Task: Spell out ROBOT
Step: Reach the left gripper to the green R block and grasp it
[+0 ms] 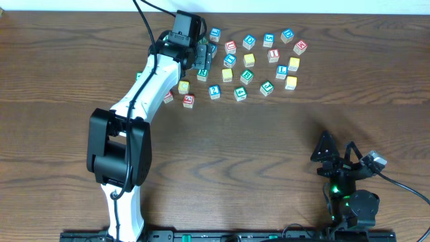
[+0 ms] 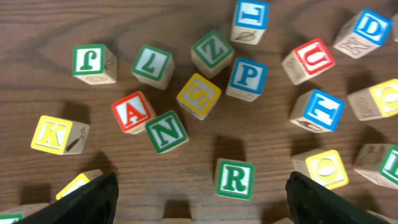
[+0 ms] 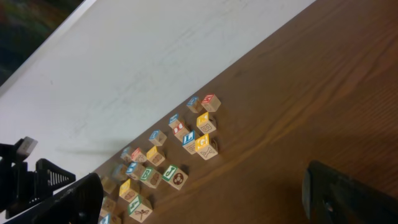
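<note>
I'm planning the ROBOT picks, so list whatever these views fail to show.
Overhead: the left arm covers part of the cube cluster; the letters are too small to read.
Left wrist: a yellow cube is half hidden behind a finger; a green-bordered cube is cut by the right edge.
Right wrist: the cubes are too distant to read, and a near finger hides some.

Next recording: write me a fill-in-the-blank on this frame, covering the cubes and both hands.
1. The cube between the left hand's open fingers reads ___.
2. The A has a ___ border.
3. The T has a ___ border.
4. The right hand is open and holds ___.
Missing words: R; red; blue; nothing.
</note>
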